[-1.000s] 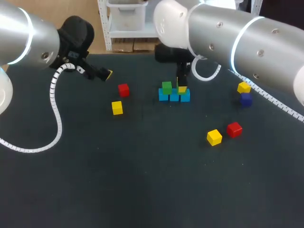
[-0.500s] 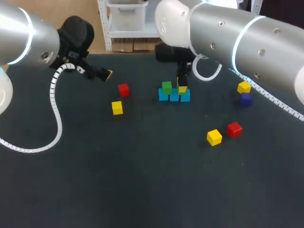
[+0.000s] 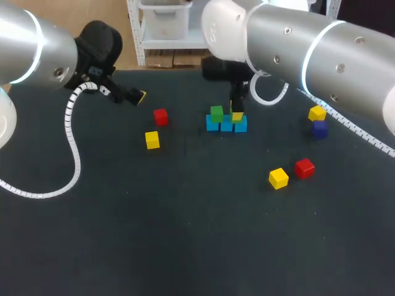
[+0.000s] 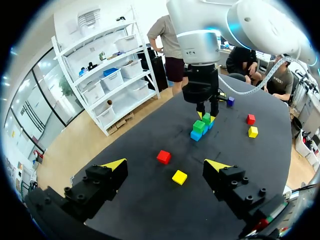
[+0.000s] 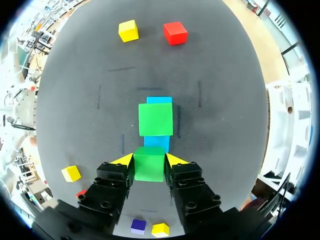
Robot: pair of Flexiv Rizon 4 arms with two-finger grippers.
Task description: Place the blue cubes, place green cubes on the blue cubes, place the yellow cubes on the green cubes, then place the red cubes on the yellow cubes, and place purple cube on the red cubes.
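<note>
Nearest the front edge of the counter (image 3: 185,234), on my right side, the near yellow cube (image 3: 278,178) and the near red cube (image 3: 304,168) lie just beside each other, both loose. Further in on the left lies the left yellow cube (image 3: 152,140), with the left red cube (image 3: 160,116) near it and a little beyond.

At mid-counter stands the blue row (image 3: 226,126), its cubes touching side by side. The placed green cube (image 3: 216,113) sits on the row's left part. My right tool (image 5: 149,161) hangs straight down over the row's right part, closed narrowly on the held green cube (image 5: 149,169), one yellow tip against each of two opposite faces. The held cube lines up with the placed one along the row. Whether its underside already rests on blue, I cannot tell.

Out at the right edge, the purple cube (image 3: 319,129) and the far yellow cube (image 3: 317,113) touch or nearly touch. Farthest back on the left, my left tool (image 4: 166,165) hovers spread wide and carries nothing, well apart from the stack.

Assessment: the green layer is in hand, and I judge this to be its second and last cube. The next move calls for seating it squarely, then parting the fingers and lifting straight up without dragging it or nudging the placed green cube. Yellow, red and purple layers remain.
</note>
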